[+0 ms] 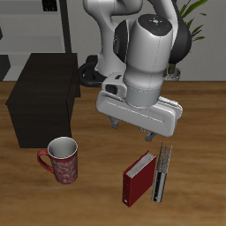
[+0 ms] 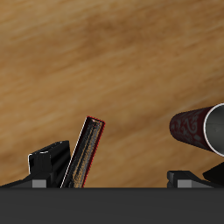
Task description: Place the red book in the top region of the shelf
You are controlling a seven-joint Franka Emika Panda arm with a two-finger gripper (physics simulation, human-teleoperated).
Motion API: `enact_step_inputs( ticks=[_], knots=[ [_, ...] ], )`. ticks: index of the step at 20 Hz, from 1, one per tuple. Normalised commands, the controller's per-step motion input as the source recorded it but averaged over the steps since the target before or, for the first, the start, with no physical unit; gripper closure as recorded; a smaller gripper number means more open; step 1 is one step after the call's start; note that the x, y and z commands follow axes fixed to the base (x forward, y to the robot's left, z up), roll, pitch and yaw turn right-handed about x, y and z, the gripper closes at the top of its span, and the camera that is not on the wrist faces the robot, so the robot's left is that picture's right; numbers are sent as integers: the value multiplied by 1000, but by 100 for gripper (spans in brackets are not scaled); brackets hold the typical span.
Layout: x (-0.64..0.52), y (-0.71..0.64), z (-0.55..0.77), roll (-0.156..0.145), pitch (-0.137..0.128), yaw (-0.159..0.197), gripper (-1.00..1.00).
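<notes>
Red book (image 1: 139, 177) stands some way from the mug (image 1: 62, 160), gripper (image 1: 141, 132) hovering above it, fingers spread, holding nothing.

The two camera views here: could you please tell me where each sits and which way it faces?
Exterior view: in front and above, looking down at the table, shelf and the arm with its gripper.
Wrist view: on the gripper, facing the tabletop; its fingers show.
Shared: red book, mug.
</notes>
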Motion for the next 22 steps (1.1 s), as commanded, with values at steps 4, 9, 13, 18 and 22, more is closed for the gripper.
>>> enact_step_inputs(
  ticks=[4,9,13,18,22],
  knots=[
    [106,-7,-11,-5,5,-65,-100],
    [140,60,-61,3,9,-23,-100],
    [105,74,-146,-1,28,-27,-100],
    [172,-14,-180,-13,26,-15,-100],
    [170,-59,-273,-18,45,-18,-100]
  ],
)
